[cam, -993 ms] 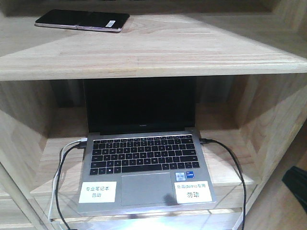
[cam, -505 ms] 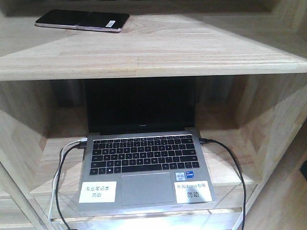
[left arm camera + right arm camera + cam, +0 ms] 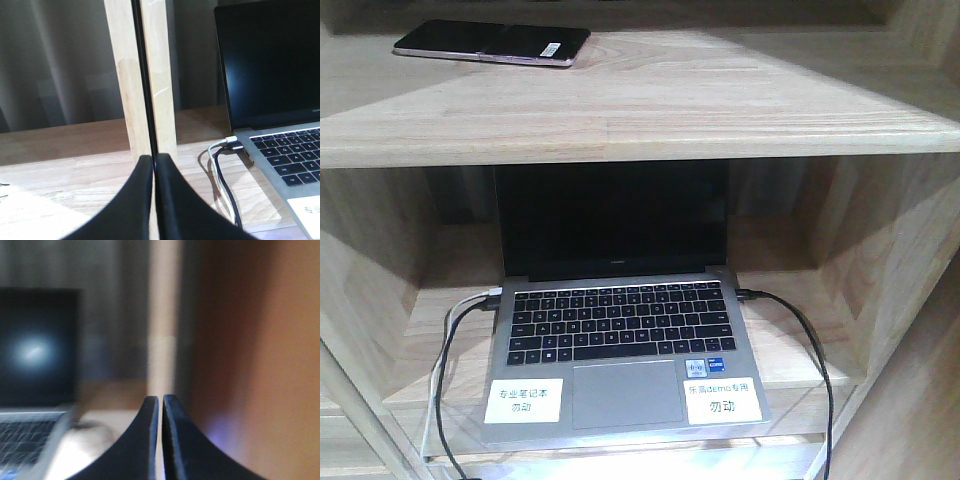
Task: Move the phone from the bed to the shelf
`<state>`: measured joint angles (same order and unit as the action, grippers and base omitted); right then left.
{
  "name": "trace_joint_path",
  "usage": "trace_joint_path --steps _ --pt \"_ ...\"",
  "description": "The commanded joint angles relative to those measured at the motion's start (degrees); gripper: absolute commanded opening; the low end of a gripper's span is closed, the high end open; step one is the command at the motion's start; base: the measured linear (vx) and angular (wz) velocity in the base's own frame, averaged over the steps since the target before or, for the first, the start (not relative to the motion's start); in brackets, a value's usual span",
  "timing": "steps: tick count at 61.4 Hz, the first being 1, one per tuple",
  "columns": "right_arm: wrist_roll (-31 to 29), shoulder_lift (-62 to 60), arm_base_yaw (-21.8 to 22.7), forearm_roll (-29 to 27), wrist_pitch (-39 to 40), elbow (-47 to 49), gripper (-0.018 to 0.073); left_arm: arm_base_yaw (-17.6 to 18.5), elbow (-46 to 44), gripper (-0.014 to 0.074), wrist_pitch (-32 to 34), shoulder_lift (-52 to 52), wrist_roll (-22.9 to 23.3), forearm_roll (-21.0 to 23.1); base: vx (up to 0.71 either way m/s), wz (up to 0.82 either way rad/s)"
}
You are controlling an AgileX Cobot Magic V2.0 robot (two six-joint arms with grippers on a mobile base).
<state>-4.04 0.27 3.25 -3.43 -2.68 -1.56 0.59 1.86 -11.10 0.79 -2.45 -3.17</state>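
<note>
Lying flat on the upper board of the shelf [image 3: 650, 120], near its left rear corner, the phone [image 3: 491, 43] appears delivered; no bed is in view. Left tool [image 3: 153, 165] and right tool [image 3: 160, 405] each show fingers pressed together, holding nothing. Risk, as judged: a careless retreat could clip the upright post [image 3: 142, 75] or snag the cables [image 3: 445, 370] beside the open laptop [image 3: 620, 330] in the compartment below

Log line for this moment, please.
phone: flat on upper shelf board | laptop: open, compartment below | left gripper: shut, empty | right gripper: shut, empty
</note>
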Motion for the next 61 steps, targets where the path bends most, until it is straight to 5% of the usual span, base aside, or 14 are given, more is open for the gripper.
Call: trace_joint_path --steps 1,61 --pt "-0.83 -1.56 1.4 0.16 1.74 -0.5 -0.0004 0.12 -1.46 0.0001 4.03 0.53 0.22 0.26 0.0 0.0" --pt "-1.31 -1.53 1.29 0.11 1.54 -0.5 -0.0004 0.12 -1.46 0.0001 4.09 0.61 0.22 0.26 0.0 0.0"
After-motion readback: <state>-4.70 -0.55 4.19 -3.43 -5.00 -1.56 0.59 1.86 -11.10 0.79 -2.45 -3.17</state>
